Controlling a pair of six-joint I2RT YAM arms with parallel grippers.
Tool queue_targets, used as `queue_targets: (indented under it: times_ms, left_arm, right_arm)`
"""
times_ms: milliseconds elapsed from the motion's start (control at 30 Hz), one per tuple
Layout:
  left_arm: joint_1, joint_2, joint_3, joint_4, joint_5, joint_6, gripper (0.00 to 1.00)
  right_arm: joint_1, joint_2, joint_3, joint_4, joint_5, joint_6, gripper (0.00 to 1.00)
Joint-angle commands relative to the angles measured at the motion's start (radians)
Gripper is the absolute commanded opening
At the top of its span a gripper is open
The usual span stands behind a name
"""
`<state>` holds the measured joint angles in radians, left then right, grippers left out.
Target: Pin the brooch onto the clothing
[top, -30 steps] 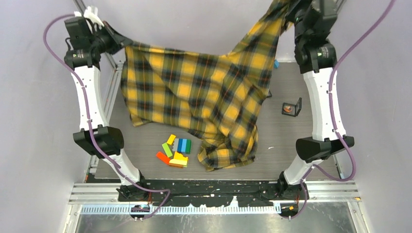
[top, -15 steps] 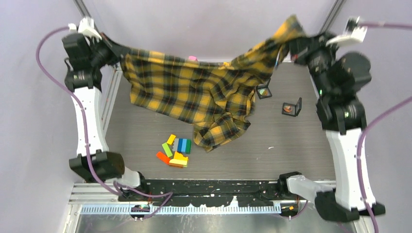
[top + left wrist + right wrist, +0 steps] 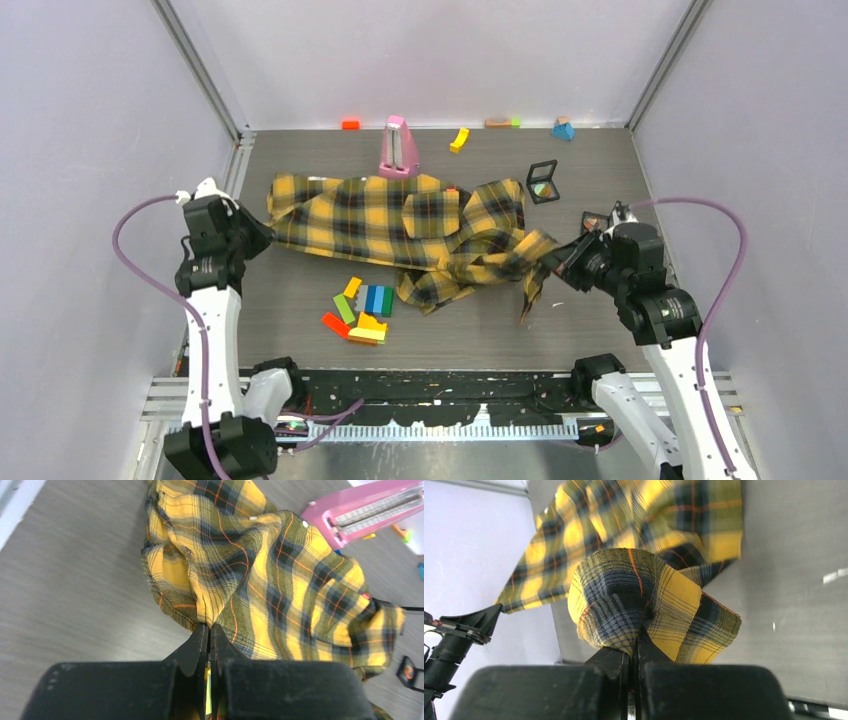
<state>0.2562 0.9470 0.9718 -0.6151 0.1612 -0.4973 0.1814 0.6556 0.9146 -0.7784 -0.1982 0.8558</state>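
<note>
Right, shirt (image 3: pixel 400 215) lies on bench (image 3: pixel 300 300), long axis left-right, left tool (image 3: pixel 262 232) clamped on its left edge, right tool (image 3: pixel 558 262) clamped on a bunched right end. Brooch (image 3: pixel 541 188) (likely the shiny disc in the black case (image 3: pixel 553 172)) sits beyond the shirt, nearer the right tool, which I judge must let go first.

Grey wood-grain table (image 3: pixel 470 330), cluttered.
Plaid shirt (image 3: pixel 400 215) sprawled mid-frame; pink metronome (image 3: pixel 398 148) just above it; coloured blocks (image 3: pixel 362 310) lower centre; open black case (image 3: pixel 543 181) upper right; orange block (image 3: pixel 350 124), yellow block (image 3: pixel 459 140), blue block (image 3: pixel 563 130) along top edge.
</note>
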Motion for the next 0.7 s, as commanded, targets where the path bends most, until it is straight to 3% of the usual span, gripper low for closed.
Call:
queue_targets:
  times_ms: [0,300,333,367,400,433,467,500,567,667]
  left_arm:
    - [0.006,-0.145,-0.054,-0.042,-0.152,0.021,0.00]
    - [0.006,-0.273,-0.102,-0.196,-0.373,0.133,0.04]
    - [0.006,-0.281,-0.100,-0.205,-0.380,0.146,0.10]
    - [0.006,-0.289,-0.096,-0.210,-0.385,0.157,0.22]
    - [0.006,-0.294,-0.089,-0.215,-0.388,0.167,0.46]
    - [0.005,-0.295,-0.080,-0.221,-0.390,0.175,0.64]
    - [0.005,-0.294,-0.069,-0.225,-0.390,0.182,0.76]
    - [0.006,-0.287,-0.057,-0.225,-0.381,0.188,0.83]
    - [0.005,-0.275,-0.033,-0.223,-0.339,0.197,0.93]
    - [0.001,-0.245,-0.006,-0.190,-0.232,0.234,0.95]
  right_arm:
    - [0.000,-0.062,0.009,-0.165,-0.125,0.048,0.01]
    - [0.000,-0.075,0.001,-0.502,-0.268,-0.049,0.04]
    - [0.000,-0.078,-0.010,-0.543,-0.269,-0.070,0.12]
    - [0.000,-0.080,-0.016,-0.560,-0.272,-0.081,0.27]
    - [0.000,-0.083,-0.030,-0.579,-0.281,-0.096,0.38]
    - [0.000,-0.084,-0.035,-0.583,-0.286,-0.101,0.58]
    - [0.000,-0.084,-0.039,-0.578,-0.292,-0.102,0.65]
    - [0.000,-0.083,-0.034,-0.569,-0.291,-0.099,0.76]
    - [0.000,-0.071,-0.016,-0.528,-0.265,-0.092,0.86]
    - [0.000,-0.031,0.011,-0.418,-0.185,-0.097,0.91]
